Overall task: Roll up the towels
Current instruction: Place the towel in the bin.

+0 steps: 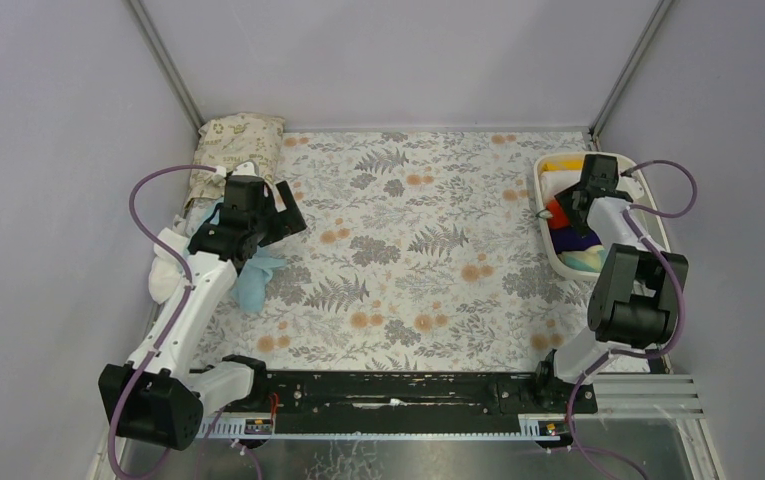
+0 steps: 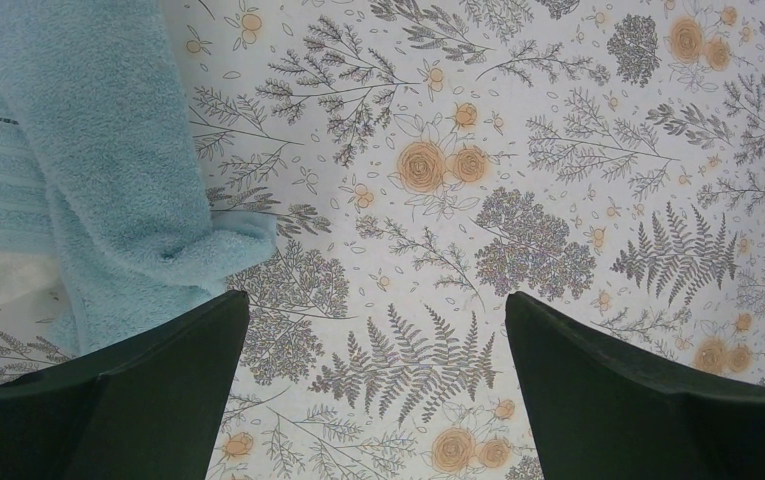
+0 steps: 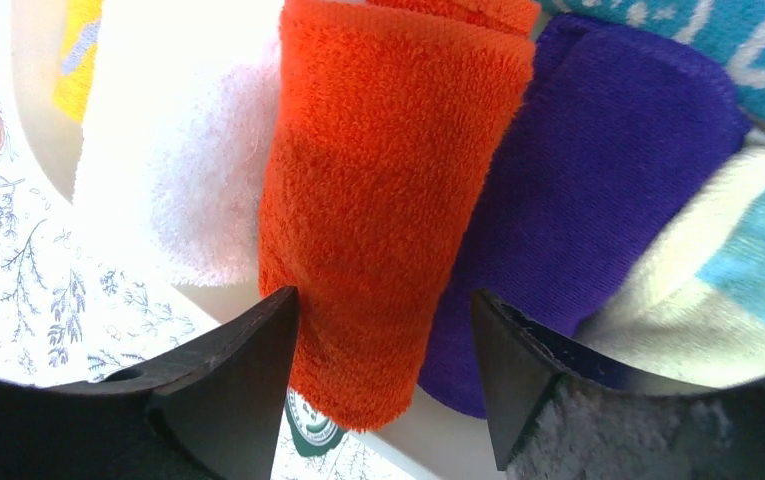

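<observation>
Two claws, both apart: my left gripper [image 2: 377, 296] hangs wide over the mat [image 2: 558, 120], light blue towel [image 2: 108, 150] near its left edge; my right gripper [image 3: 384, 292] straddles the orange towel [image 3: 378, 180], unclamped, in the basket [image 1: 558, 262] by the far-right corner.

A grey-and-orange floral mat [image 1: 428, 250] covers the worktop [image 1: 408, 462] almost from wall to wall. On the mat, a beige leaf-printed cushion [image 1: 243, 140] lies in the far left corner. A crumpled light blue towel [image 1: 255, 280] lies near the left edge, and a white tub [image 1: 544, 215] stands at the far right.
</observation>
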Robot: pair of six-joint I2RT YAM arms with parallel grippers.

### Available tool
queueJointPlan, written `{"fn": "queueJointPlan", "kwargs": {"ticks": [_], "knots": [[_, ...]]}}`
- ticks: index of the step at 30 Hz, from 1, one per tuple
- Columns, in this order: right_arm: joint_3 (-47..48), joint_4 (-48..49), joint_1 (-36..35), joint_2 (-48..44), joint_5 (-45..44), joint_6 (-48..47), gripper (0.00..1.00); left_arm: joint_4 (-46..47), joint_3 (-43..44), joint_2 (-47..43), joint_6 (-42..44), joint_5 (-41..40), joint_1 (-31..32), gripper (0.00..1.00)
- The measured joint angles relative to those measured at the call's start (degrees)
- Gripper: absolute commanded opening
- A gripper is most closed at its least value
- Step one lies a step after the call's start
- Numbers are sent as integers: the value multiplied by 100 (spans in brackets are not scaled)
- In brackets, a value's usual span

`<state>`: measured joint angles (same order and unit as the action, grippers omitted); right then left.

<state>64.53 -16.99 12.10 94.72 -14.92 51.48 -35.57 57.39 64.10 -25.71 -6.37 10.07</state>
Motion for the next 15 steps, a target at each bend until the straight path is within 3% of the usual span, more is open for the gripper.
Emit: {"fn": "queueJointPlan", "kwargs": {"ticks": [5, 15], "knots": [[0, -232, 0, -315, -129, -55, 74, 0, 0, -28, 0, 0, 0, 100], [0, -503, 0, -505, -212, -238, 98, 0, -2, -55, 0, 7, 0, 100]]}}
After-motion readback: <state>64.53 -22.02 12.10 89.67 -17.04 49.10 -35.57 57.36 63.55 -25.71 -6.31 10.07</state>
